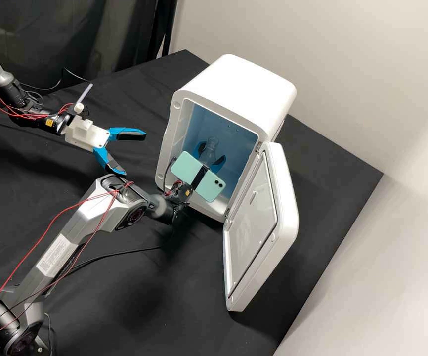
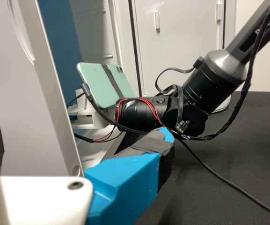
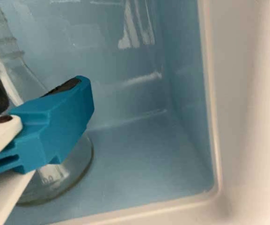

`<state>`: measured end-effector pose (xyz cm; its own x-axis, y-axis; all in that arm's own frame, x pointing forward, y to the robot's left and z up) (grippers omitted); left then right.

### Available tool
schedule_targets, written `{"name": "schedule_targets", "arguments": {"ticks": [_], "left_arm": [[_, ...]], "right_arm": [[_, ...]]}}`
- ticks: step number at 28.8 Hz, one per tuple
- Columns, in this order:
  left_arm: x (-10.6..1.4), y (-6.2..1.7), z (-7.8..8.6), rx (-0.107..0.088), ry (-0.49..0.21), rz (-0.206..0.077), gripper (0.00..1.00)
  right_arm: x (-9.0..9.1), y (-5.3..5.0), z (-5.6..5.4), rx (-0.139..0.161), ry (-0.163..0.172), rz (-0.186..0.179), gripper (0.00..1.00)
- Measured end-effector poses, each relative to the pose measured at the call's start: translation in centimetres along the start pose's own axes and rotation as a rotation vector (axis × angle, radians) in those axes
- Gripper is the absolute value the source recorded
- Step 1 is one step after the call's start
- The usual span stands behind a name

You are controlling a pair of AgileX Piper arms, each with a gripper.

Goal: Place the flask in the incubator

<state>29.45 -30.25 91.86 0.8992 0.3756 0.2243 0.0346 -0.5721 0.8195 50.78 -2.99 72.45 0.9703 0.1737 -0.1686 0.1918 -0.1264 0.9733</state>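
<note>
Presently the flask (image 1: 211, 147) stands upright inside the incubator (image 1: 243, 94), neck up, and its round glass base appears to rest on the blue floor (image 3: 144, 173). The right gripper (image 1: 210, 154) reaches in level through the open front, with one blue finger (image 3: 55, 122) on each side of the flask. The fingers do not clamp the glass but sit slack around it. The flask's long axis runs vertical, across the arm's line of reach, so the likely next step, drawing the open fingers straight back out, should leave it standing. The door (image 1: 261, 232) hangs wide open, beside that path. The left gripper (image 1: 134, 153) hangs outside the incubator, well apart, with fingers spread and empty; the right arm is the nearer.
</note>
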Motion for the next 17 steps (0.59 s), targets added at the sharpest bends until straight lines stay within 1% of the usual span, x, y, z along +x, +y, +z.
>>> {"name": "schedule_targets", "arguments": {"ticks": [4, 8, 12, 15, 17], "left_arm": [[0.0, 0.0, 0.0, 0.0, 0.0, 0.0, 1.0], [0.0, 0.0, 0.0, 0.0, 0.0, 0.0, 1.0], [0.0, 0.0, 0.0, 0.0, 0.0, 0.0, 1.0], [0.0, 0.0, 0.0, 0.0, 0.0, 0.0, 1.0], [0.0, 0.0, 0.0, 0.0, 0.0, 0.0, 1.0]], "right_arm": [[0.0, -0.1, 0.2, 0.0, -0.017, -0.008, 1.0], [0.0, -0.2, 0.4, 0.0, -0.042, -0.021, 1.0], [-0.1, -0.4, 0.7, -0.003, -0.066, -0.038, 1.0], [-0.2, -0.6, 0.8, -0.002, -0.075, -0.044, 1.0], [-0.4, -0.8, 1.1, 0.001, -0.087, -0.053, 1.0]]}}
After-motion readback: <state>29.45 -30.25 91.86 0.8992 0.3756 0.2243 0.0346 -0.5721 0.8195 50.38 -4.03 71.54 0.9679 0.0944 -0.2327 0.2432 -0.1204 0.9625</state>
